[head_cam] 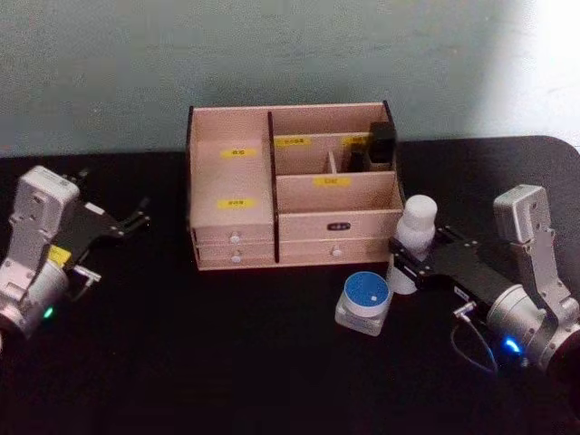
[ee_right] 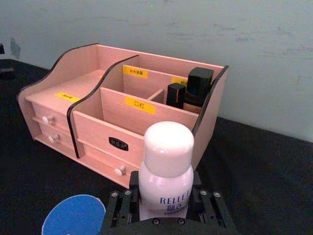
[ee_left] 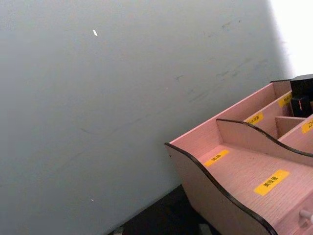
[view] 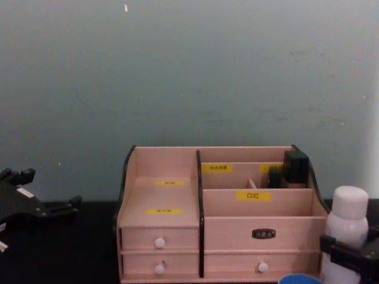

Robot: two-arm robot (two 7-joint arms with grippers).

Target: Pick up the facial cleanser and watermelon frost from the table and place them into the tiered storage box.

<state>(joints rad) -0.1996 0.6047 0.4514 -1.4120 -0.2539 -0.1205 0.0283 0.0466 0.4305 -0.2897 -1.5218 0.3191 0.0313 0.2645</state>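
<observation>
A: What's over at the left edge?

B: The left gripper hangs above the black table, well apart from the tiered storage box. Its fingers are spread and hold nothing. Bare tabletop runs between it and the box, and along the front.

A: And the box itself?

B: It stands mid-table towards the rear edge, near the grey-green wall. The left half steps up towards the back over two white-knobbed drawers. Dark bottles stand in the rear right compartment.

A: Any writing you can read?

B: Yellow labels sit on the tiers, and the one on the right front divider reads "口红". The other labels and the dark plaque below are too small to read.

A: And on the right?

B: The blue-lidded jar sits on the table near the box's right front corner. Just beside it, the right gripper is clamped on the lower body of the facial cleanser. That is an upright white bottle with a rounded cap, printed "RELLE…", still outside the box. I cannot tell whether its base touches the table.
</observation>
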